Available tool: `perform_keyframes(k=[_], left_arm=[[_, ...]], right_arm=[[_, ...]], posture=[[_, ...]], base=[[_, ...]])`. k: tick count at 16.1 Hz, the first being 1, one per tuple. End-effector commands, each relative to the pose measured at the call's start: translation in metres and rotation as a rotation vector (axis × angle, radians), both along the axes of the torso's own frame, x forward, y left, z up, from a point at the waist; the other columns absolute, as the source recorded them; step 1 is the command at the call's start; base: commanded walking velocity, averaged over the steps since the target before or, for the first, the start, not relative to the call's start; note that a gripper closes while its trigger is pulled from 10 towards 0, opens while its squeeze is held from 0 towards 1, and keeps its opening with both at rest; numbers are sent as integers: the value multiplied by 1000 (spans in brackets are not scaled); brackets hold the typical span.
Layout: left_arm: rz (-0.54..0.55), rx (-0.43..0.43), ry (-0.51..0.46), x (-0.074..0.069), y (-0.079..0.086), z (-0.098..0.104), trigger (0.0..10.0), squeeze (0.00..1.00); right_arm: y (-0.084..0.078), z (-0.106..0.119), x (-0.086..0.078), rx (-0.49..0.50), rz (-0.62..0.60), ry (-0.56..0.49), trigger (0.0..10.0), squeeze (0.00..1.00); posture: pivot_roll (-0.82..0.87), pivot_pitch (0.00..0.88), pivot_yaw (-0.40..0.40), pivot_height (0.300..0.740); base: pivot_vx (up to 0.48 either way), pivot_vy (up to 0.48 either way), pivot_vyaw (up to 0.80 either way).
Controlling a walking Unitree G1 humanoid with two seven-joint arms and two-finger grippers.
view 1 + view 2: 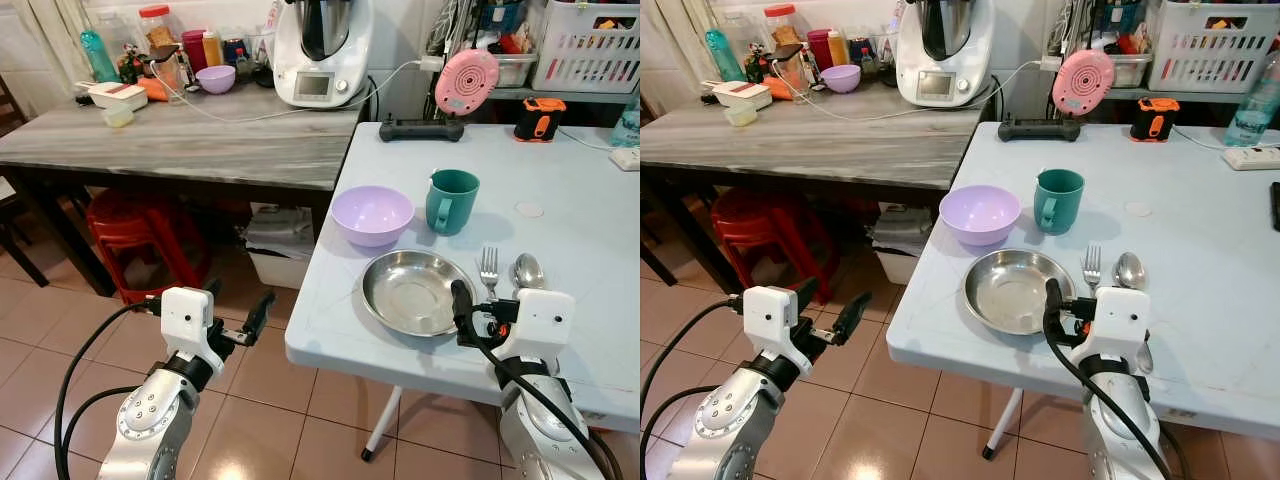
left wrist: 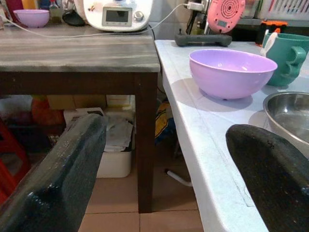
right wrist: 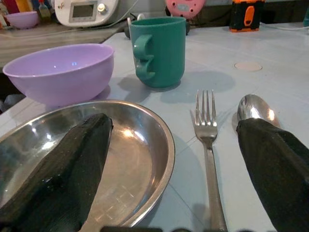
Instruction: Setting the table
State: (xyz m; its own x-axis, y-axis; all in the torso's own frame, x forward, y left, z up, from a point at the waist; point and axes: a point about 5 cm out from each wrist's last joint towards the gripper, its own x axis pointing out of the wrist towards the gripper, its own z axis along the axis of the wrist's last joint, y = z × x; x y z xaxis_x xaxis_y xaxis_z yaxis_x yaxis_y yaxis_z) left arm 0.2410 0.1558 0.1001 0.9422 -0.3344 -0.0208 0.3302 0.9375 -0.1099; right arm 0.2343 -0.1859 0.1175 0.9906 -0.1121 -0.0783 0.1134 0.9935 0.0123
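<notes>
Your right gripper (image 3: 169, 164) hangs low at the near edge of the white table (image 1: 590, 250), fingers spread wide and holding nothing — one finger over the steel plate (image 1: 415, 290), the other over the spoon (image 1: 528, 270), with the fork (image 1: 489, 270) lying in the gap between them. The left gripper (image 2: 159, 174) is likewise wide open and empty, held out over the tiled floor (image 1: 280, 390) just off the table's left edge, a little above tabletop height.

The place setting looks close to done: the purple bowl (image 1: 372, 214) and green mug (image 1: 451, 200) stand side by side behind the plate, and the cutlery lies just right of the plate, handles toward you. You seem to be between steps — either a release has finished or the fork is about to be adjusted. If you mean to straighten it, you need to lower squarely over the handle and close gently, minding the plate rim beside the finger.

Both forearms reach forward from below, wrists level, with cables looping off each.
</notes>
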Motion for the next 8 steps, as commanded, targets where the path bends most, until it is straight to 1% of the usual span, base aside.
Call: perform_keyframes(k=[1,2,4,6,8], left_arm=[[6,7,-6,1,3,1,10000,0],[8,5,-7,1,3,1,10000,0],[12,0,-11,1,3,2,10000,0],[18,-4,-19,2,3,4,10000,0],[19,-5,-22,3,2,4,10000,0]], right_arm=[[2,-2,1,8,5,17,10000,0],[1,-2,1,3,1,17,10000,0],[2,4,1,-49,0,-6,10000,0],[3,9,4,-58,-15,-24,10000,0],[3,10,5,-54,-20,-20,10000,0]], posture=[[-64,0,82,740],[-64,0,82,740],[-65,0,80,740],[-65,0,79,740],[-69,0,78,740]], base=[[0,0,0],[0,0,0],[0,0,0],[0,0,0],[0,0,0]])
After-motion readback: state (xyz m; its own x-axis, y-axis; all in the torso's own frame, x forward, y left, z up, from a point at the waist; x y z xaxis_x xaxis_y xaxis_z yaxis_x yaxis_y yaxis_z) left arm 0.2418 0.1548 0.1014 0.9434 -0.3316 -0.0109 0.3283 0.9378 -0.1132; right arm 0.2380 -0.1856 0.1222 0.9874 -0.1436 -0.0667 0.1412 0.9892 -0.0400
